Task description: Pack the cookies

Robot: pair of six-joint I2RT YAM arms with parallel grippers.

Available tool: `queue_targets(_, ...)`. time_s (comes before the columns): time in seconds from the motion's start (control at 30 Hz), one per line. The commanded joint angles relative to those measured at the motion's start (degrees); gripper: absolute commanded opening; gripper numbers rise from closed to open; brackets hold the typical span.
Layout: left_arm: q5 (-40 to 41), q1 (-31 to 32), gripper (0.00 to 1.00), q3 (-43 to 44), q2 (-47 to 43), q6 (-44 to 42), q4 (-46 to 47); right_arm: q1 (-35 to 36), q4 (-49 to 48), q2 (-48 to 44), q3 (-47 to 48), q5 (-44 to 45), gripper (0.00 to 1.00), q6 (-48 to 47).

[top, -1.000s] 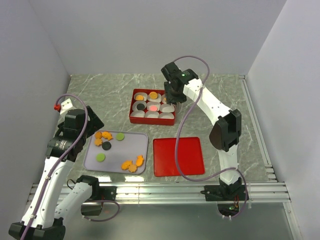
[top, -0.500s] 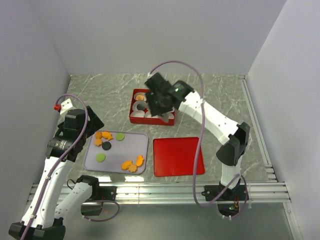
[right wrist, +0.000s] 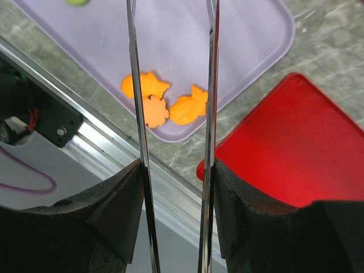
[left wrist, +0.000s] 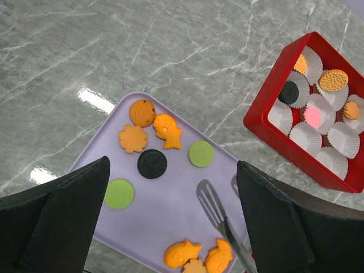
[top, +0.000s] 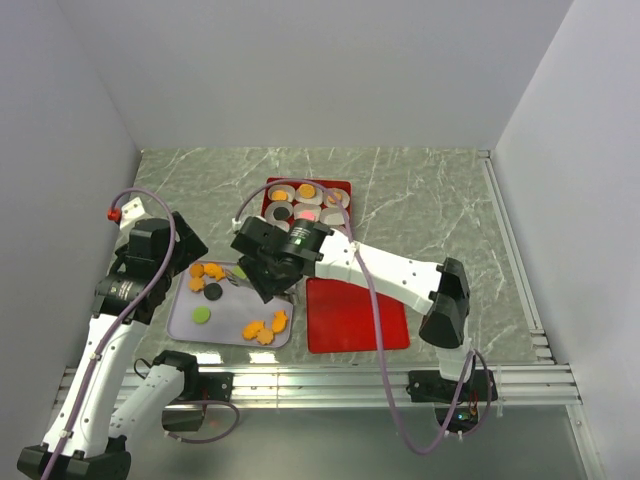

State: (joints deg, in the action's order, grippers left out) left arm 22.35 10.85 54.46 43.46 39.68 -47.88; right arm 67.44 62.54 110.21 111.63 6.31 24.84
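Cookies [left wrist: 152, 164]: nine on lavender tray [left wrist: 105, 168], five in cups of red box [left wrist: 273, 91] at tray's 1 o'clock. Right gripper [right wrist: 170, 17]: blades spread, empty, tips cut off. Left gripper [left wrist: 170, 219]: fingers [left wrist: 62, 216] wide apart, half out of frame.

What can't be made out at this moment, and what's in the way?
Top view: the right arm covers the near side of the red square box and the far-right corner of the flat lavender plastic tray.
Right wrist view: the long metal jaws of the right gripper run off the top edge, tips unseen.
Left wrist view: the right edge cuts off one corner of the box.
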Motion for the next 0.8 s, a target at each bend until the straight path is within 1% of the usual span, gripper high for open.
queue_targets(0.0, 0.7, -0.2, 0.99, 0.7, -0.8, 0.0, 0.7, 0.6, -0.5, 1.2, -0.6, -0.1, 0.55, 1.4)
queue_targets(0.3, 0.9, -0.1, 0.99, 0.8, -1.2, 0.2, 0.7, 1.4, 0.7, 5.0, -1.0, 1.2, 0.55, 2.6)
queue_targets(0.77, 1.0, -0.1, 0.99, 0.7, -1.5, 0.2, 0.7, 1.5, 4.9, 13.7, 9.4, 2.6, 0.55, 0.7)
